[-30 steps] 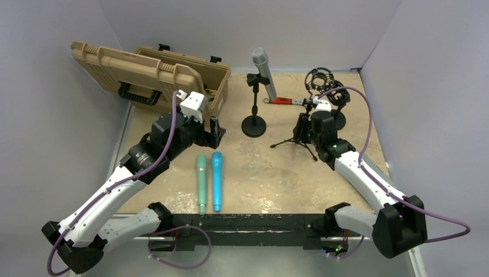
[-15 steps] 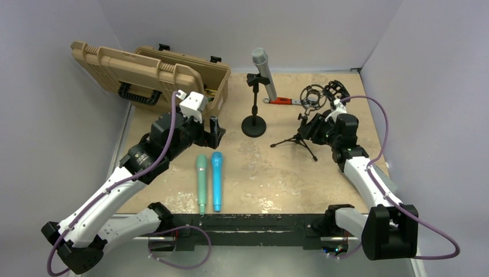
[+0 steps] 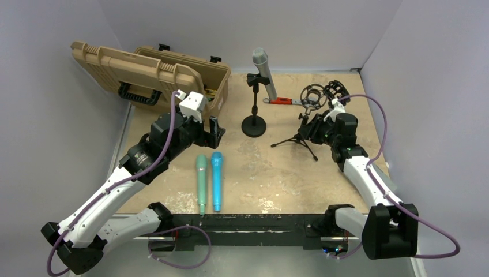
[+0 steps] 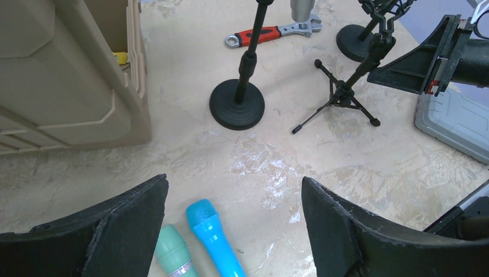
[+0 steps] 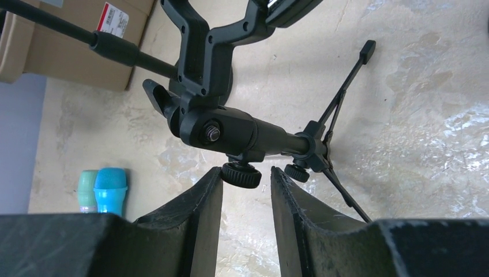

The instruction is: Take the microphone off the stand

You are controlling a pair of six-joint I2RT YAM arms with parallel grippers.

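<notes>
A silver microphone sits tilted in the clip of a black round-base stand at the back middle; the stand also shows in the left wrist view. My left gripper is open and empty, in front and left of that stand, above a teal microphone and a blue microphone lying on the table. My right gripper is at a black tripod stand carrying a shock mount. Its jaws stand narrowly apart with the stand's small knob between the fingertips.
An open tan case stands at the back left. A red-handled wrench lies behind the stands. A second shock mount on a round base stands at the back right. Grey walls enclose the table.
My right arm turned its gripper a little at the tripod stand and is still moving slowly. The left arm has not moved.
</notes>
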